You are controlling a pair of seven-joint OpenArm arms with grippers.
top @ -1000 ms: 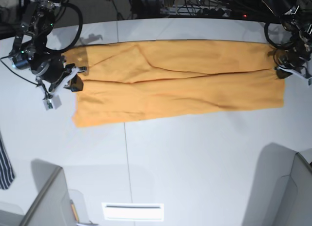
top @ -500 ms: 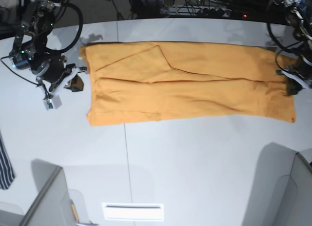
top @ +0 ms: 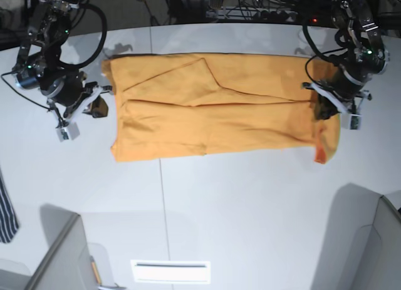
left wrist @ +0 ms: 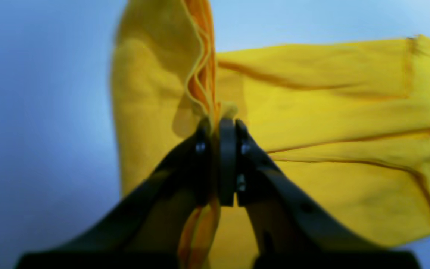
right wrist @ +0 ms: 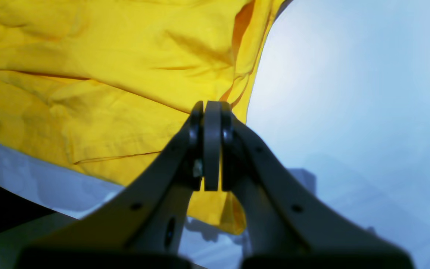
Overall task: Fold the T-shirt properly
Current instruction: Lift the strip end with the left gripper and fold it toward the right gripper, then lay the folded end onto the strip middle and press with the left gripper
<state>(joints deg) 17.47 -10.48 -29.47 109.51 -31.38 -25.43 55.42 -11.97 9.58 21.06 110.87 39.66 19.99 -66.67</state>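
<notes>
The orange-yellow T-shirt point(top: 219, 114) lies as a long folded band across the white table point(top: 250, 196). My left gripper point(top: 322, 108) is shut on its right end, which hangs raised and drooping in front of the arm. In the left wrist view the gripper point(left wrist: 218, 123) pinches several bunched layers of the T-shirt point(left wrist: 330, 112). My right gripper point(top: 99, 107) sits shut just left of the shirt's left edge. In the right wrist view that gripper point(right wrist: 211, 106) holds nothing, and the T-shirt point(right wrist: 106, 74) spreads beyond its tips.
A dark striped garment point(top: 6, 208) hangs at the left edge. Grey panels stand at the front left point(top: 62, 258) and front right point(top: 369, 246). Cables point(top: 250, 11) run along the back edge. A white label point(top: 170, 271) lies near the front.
My left gripper has carried the shirt's right end leftward and lifted it, so the band is now shorter. Earlier the whole shirt slid right. The right arm has stayed put.
</notes>
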